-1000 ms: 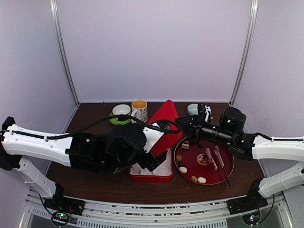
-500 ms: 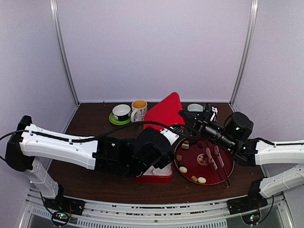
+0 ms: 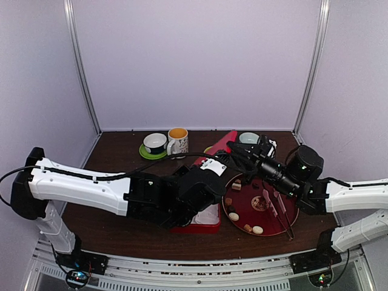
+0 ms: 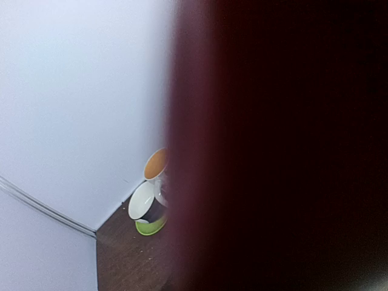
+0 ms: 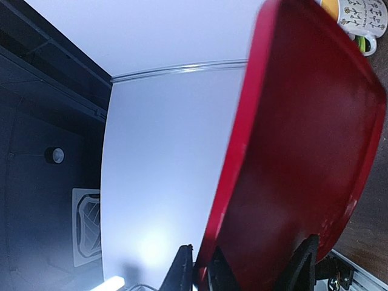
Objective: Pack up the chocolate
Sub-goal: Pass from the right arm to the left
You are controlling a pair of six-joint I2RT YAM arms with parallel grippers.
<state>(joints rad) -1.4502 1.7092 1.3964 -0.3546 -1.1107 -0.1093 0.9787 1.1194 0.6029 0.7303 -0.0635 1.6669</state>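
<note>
Right wrist view: our right gripper [image 5: 245, 270] pinches the red lid [image 5: 303, 139]; the left gripper [image 3: 205, 182], we cannot tell

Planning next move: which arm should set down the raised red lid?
Right. Its gripper clamps the glossy red lid, tilted behind the round dark-red tray; the left arm lies across the red box, fingers unseen.

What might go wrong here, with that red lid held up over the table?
The right gripper pinches the red lid only at its edge; it might slip and drop onto the plate of chocolates or the mug. The left wrist view is about half blocked by a dark red surface, so the left arm may be guided poorly near the red box.
</note>
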